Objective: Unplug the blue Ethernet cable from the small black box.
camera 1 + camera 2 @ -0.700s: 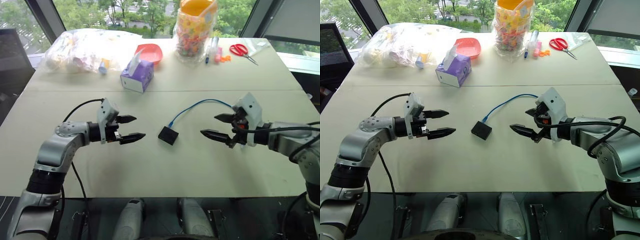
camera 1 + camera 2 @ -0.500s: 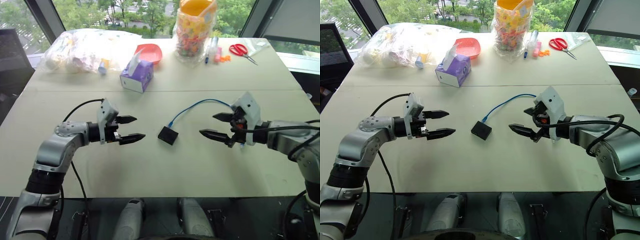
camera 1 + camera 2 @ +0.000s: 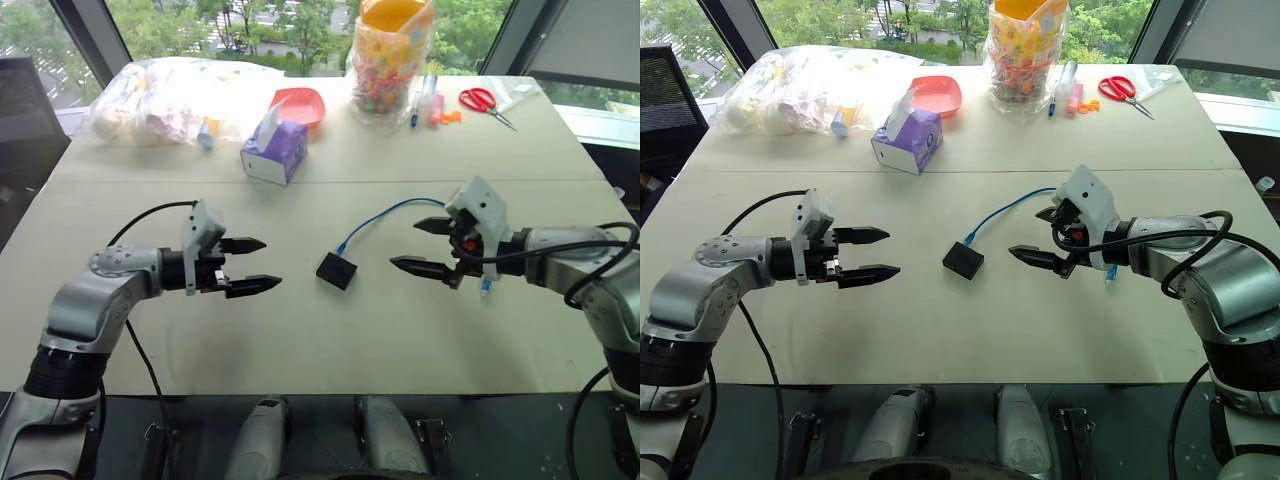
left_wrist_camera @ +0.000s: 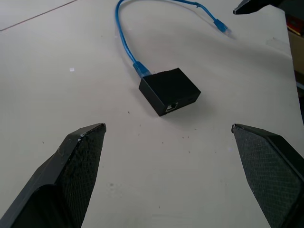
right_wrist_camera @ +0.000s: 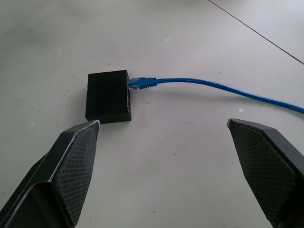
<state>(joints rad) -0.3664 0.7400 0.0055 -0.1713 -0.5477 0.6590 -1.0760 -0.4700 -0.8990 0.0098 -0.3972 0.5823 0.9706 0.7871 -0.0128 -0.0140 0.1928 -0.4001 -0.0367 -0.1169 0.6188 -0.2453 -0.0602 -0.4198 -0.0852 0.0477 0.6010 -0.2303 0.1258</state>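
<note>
The small black box (image 3: 337, 270) lies flat on the table's middle. The blue Ethernet cable (image 3: 385, 213) is plugged into its far side, seen close in the right wrist view as the plug (image 5: 140, 82) sitting in the box (image 5: 108, 96). From there the cable arcs away to the right, and its free plug (image 4: 221, 24) rests on the table by my right gripper. My left gripper (image 3: 268, 264) hovers open to the left of the box. Right of the box, my right gripper (image 3: 404, 245) is open too. Neither touches box or cable.
A purple tissue box (image 3: 273, 152), a red bowl (image 3: 300, 103) and a clear bag of items (image 3: 170, 100) stand at the back left. A jar of colourful sweets (image 3: 390, 55), pens (image 3: 428, 98) and red scissors (image 3: 485, 100) are at the back right.
My left arm has drawn back a little to the left, away from the box. My right gripper has shifted left, closer to the box. Box and cable have not moved.
</note>
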